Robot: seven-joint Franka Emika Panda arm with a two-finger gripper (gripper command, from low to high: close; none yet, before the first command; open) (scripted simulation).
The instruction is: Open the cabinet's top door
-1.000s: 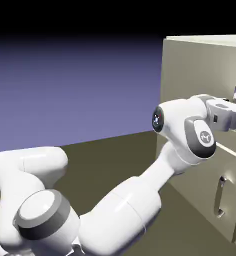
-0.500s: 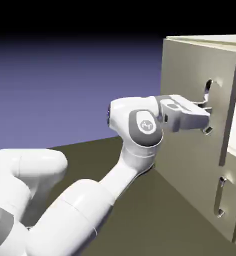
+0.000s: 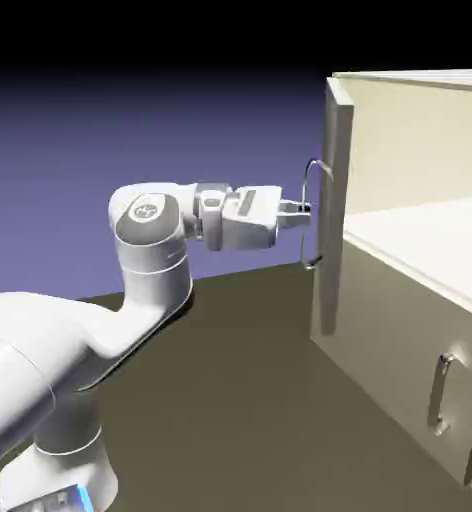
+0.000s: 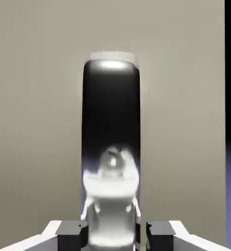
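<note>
Claw (image 3: 296,213) fingers stand narrowly apart around the long silver handle (image 3: 305,215), though whether they pinch it I cannot tell, and relative to the cabinet (image 3: 410,330), the top door (image 3: 334,200) stands swung wide out from its front, above the closed lower panel (image 3: 405,360) with its shorter handle (image 3: 441,393).

The table (image 3: 230,400) is flat, dark and a bit brown, like mud. Its far edge goes up a little toward the exterior view's right. The big beige cabinet (image 3: 395,315) stands on it at the exterior view's right. The robot's white base (image 3: 72,465) is on the exterior view's left, low down, well apart from the cabinet. A bright blue light (image 3: 84,498) shows on the base.
</note>
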